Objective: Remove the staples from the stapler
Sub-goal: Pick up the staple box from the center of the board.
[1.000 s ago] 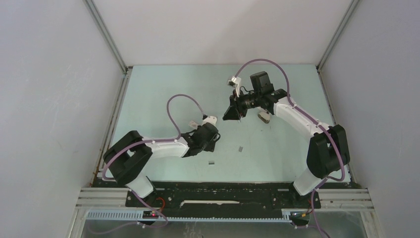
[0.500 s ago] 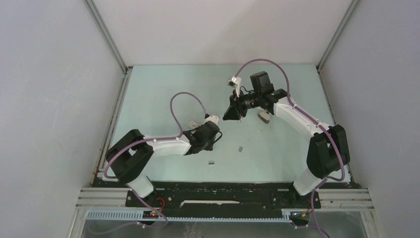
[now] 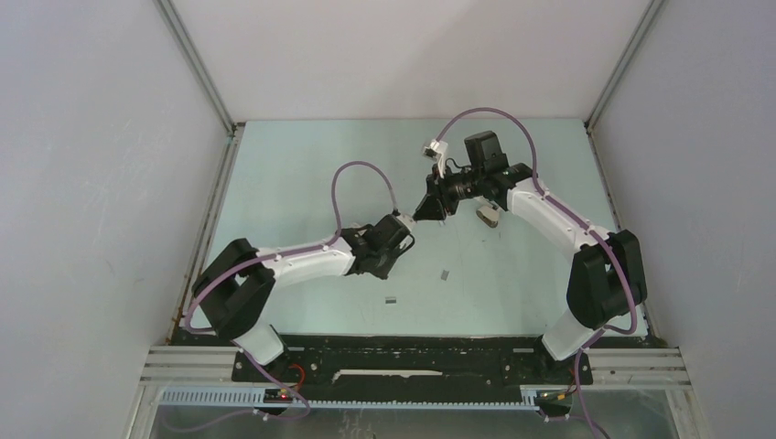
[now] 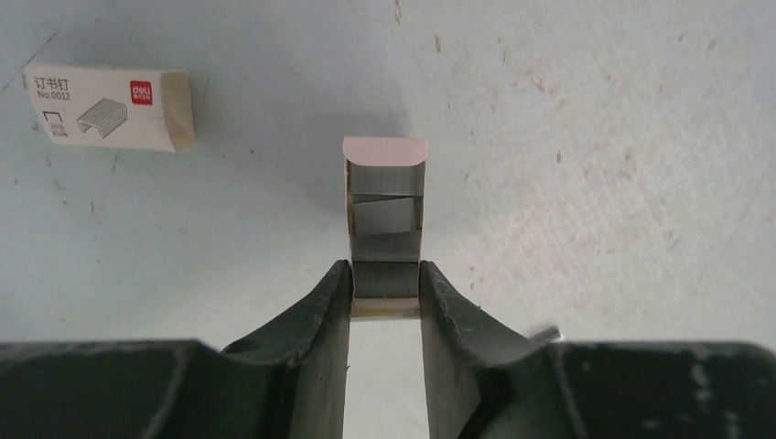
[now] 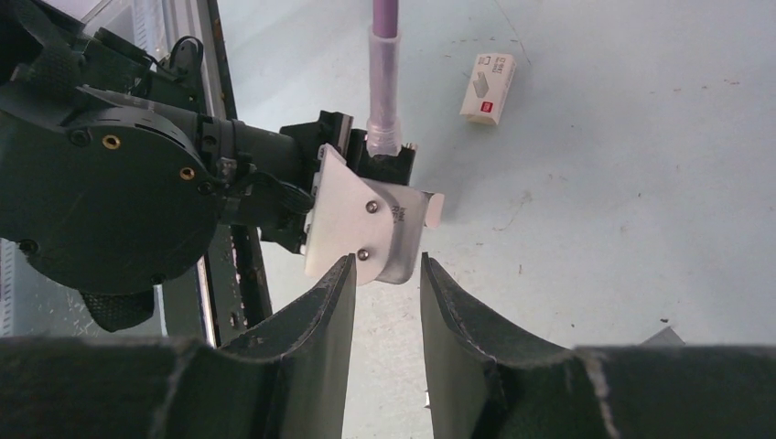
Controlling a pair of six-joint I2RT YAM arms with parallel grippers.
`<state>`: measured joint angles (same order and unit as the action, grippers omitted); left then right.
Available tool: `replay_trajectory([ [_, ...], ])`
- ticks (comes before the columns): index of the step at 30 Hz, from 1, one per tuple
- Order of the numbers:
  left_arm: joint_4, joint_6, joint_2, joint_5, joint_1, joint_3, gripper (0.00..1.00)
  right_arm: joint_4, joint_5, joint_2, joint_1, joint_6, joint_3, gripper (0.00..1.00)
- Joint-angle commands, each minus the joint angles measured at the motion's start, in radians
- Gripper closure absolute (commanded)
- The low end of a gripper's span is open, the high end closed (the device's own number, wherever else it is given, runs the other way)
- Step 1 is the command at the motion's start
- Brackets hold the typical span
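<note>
In the left wrist view my left gripper point(image 4: 385, 274) is shut on the near end of the stapler point(image 4: 385, 197), a slim grey-blue piece with pale sides and a whitish rounded far end. The stapler points away from me over the table. From above, the left gripper point(image 3: 394, 248) sits mid-table and hides the stapler. My right gripper point(image 3: 427, 212) hovers just beyond the left wrist. Its jaws point(image 5: 388, 265) stand apart with nothing between them, pointing at the left wrist's camera plate point(image 5: 371, 229). Two short grey staples strips point(image 3: 444, 273) point(image 3: 390, 300) lie on the table in front.
A small white labelled box point(image 4: 110, 108) lies left of the stapler and also shows in the right wrist view point(image 5: 488, 87). A squat beige item with a white part point(image 3: 489, 216) sits under the right forearm. The left arm's purple cable point(image 3: 361, 178) loops upward.
The left arm has lifted a little and turned its gripper, and its jaws have closed in. The right gripper has shifted only slightly.
</note>
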<state>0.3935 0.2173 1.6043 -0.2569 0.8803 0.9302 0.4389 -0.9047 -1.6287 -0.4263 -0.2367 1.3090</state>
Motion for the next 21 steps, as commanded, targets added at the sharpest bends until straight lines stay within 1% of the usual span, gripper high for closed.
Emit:
replay_trajectory([
  [1,0.138,-0.112,-0.06,0.06,-0.005,0.08,0.69,0.0,-0.03,0.021,0.02,0.013,0.0,0.59],
  [7,0.247,-0.162,-0.057,0.097,-0.005,0.138,0.69,-0.001,-0.035,0.023,0.027,0.014,0.0,0.59],
  [12,0.288,-0.196,-0.036,0.121,-0.005,0.172,0.69,0.0,-0.037,0.027,0.031,0.016,0.0,0.59],
  [15,0.277,-0.215,-0.013,0.118,-0.007,0.182,0.69,0.0,-0.038,0.028,0.032,0.016,0.0,0.59],
  [18,0.269,-0.216,0.011,0.12,-0.033,0.187,0.69,0.001,-0.039,0.033,0.034,0.018,0.0,0.59],
  [21,0.247,-0.216,-0.001,0.13,-0.062,0.175,0.69,0.001,-0.039,0.037,0.037,0.019,0.001,0.59],
])
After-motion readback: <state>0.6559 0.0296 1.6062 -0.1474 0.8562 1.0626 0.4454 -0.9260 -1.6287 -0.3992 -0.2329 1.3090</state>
